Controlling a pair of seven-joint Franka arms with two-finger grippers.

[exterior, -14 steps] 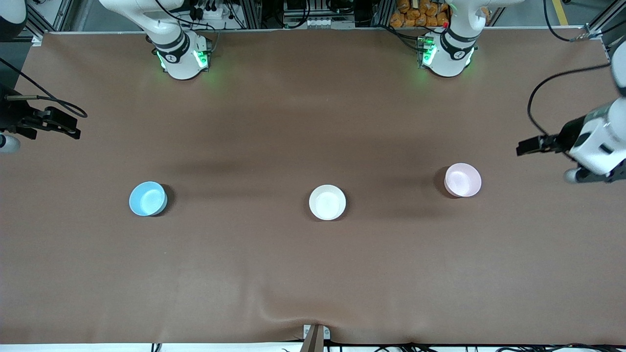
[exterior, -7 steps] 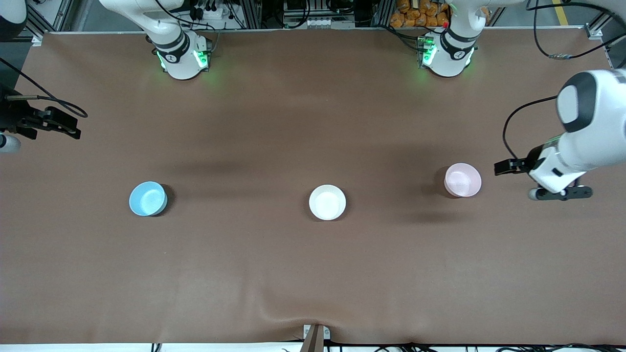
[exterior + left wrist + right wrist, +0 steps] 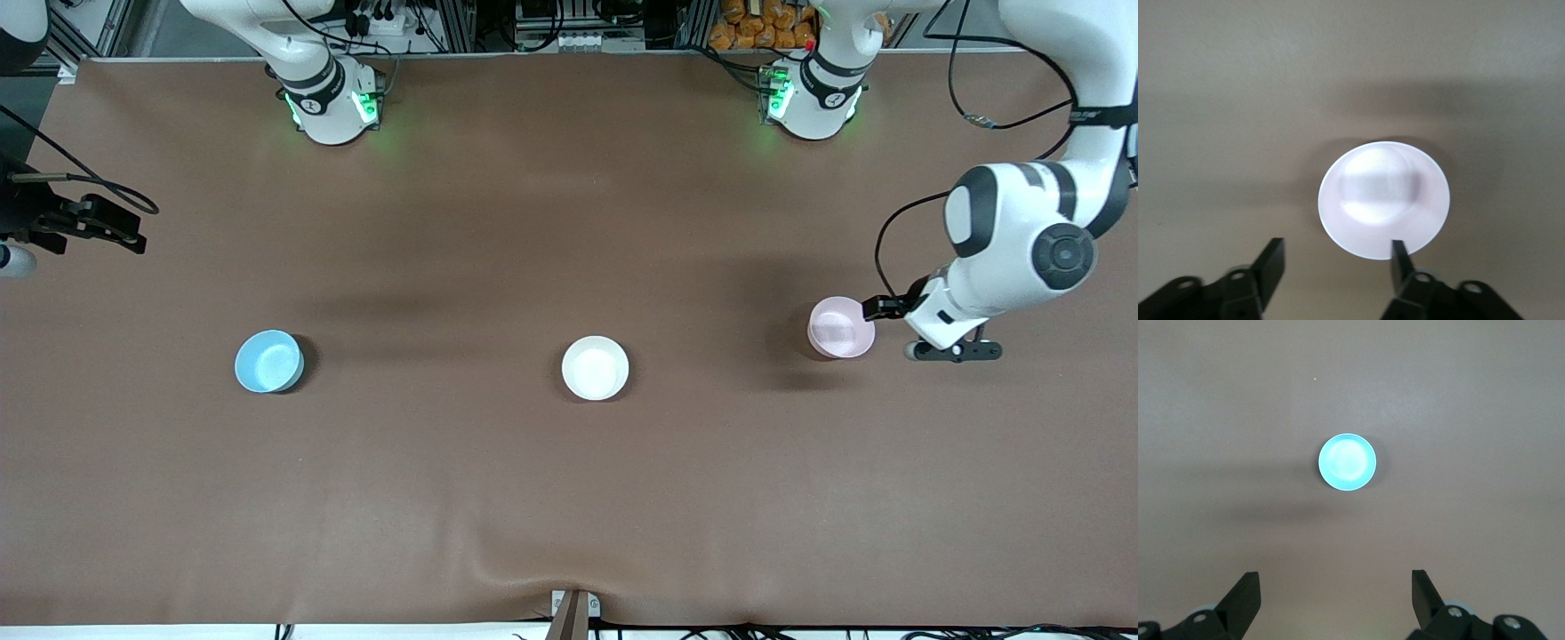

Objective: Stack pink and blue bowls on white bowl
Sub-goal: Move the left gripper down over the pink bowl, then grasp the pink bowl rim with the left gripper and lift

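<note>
The pale pink bowl (image 3: 841, 327) stands upright toward the left arm's end of the table. The white bowl (image 3: 595, 367) is at the middle and the light blue bowl (image 3: 268, 361) toward the right arm's end. All are apart and empty. My left gripper (image 3: 1336, 257) is open and empty, in the air just beside the pink bowl (image 3: 1383, 199) on the side of the left arm's end (image 3: 949, 349); one fingertip (image 3: 1397, 250) overlaps its rim in the left wrist view. My right gripper (image 3: 1335, 600) is open and empty, high up, with the blue bowl (image 3: 1347, 462) far below.
The brown table cloth (image 3: 569, 498) has a fold at its near edge by a small metal bracket (image 3: 573, 609). The right arm's hand (image 3: 80, 222) hangs at the table's edge at the right arm's end. Both bases stand along the table's edge farthest from the camera.
The left arm has swung in from the table's end toward the pink bowl, and its gripper is now right beside it. The right arm and the three bowls have not moved.
</note>
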